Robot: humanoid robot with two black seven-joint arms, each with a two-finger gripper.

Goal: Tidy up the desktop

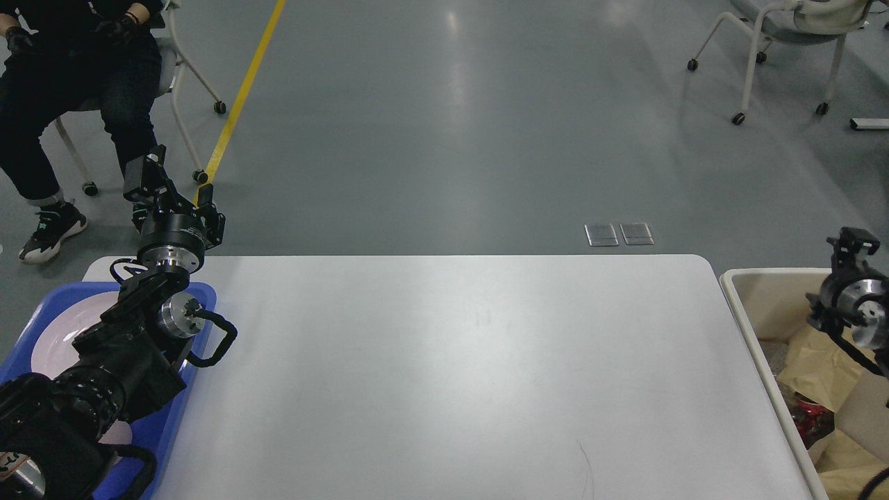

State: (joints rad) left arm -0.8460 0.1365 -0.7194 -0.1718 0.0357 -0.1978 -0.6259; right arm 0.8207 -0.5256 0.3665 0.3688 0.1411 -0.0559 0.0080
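bench (444, 375) fills centre, between blue tray (160, 444) and beige bin (750, 305) | left pincer (170, 191) spread, empty, above bench's far-left corner | right pincer (853, 244) over bin, spread or not: cannot tell

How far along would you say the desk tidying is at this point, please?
It looks nearly finished. Done: the desktop shows no loose items; a white plate sits in the blue tray on the left, and crumpled paper lies in the beige bin on the right. In hand: nothing; the left gripper is open and empty, and the right gripper is too indistinct to judge. Left: apparently nothing.
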